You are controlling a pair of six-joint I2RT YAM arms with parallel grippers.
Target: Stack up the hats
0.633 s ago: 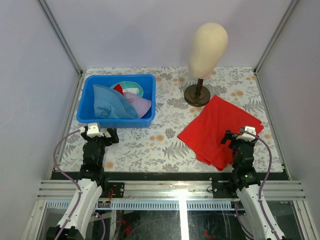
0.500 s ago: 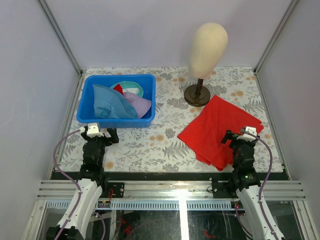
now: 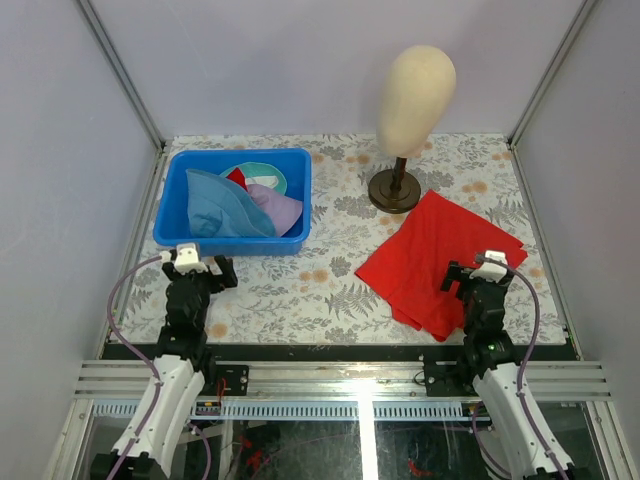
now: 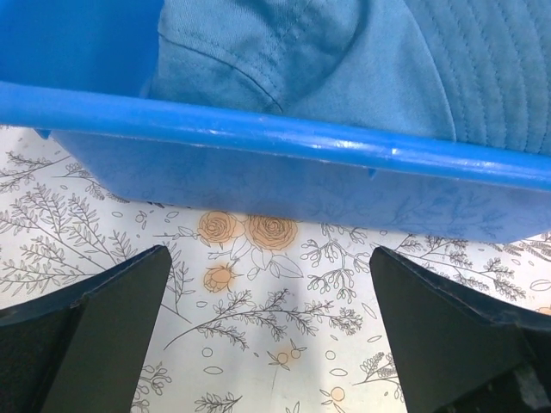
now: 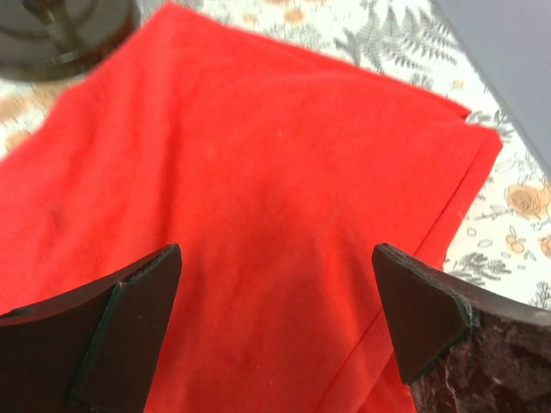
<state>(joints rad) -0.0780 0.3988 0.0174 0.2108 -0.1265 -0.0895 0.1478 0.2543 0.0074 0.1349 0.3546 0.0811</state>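
Hats, four of them, lie heaped in a blue tub point(image 3: 232, 246) at the far left of the tabletop point(image 3: 320, 285). The blue hat point(image 3: 222, 207) is on top and nearest the arms. The lilac hat point(image 3: 278, 207) lies to its right and the teal hat point(image 3: 264, 172) is against the far wall. Only a small corner of the red hat point(image 3: 237, 178) shows between them.

All four look like thin, limp cloth. They should weigh very little, sag when lifted, and fold rather than hold their shape. Nothing about them seems fragile or slippery, though one may drag a neighbour along as it comes out of the heap.

The left wrist view shows rows of stitching on the blue hat's brim, so the brim is probably the firmest part. A pinch on the brim, or on a raised fold of the crown, looks like the best hold. Since that hat overlaps the others, it is the likely first pick.

The left hand point(image 3: 200, 268) sits low, just beside the tub's near wall. Its fingers are spread wide with nothing between them. It would need to rise over the rim to reach the cloth.

The right hand point(image 3: 472, 276) is likewise released and empty. It hangs over a flat red cloth point(image 3: 430, 245), well apart from the tub. That cloth could serve as a stacking spot, but this is a guess.
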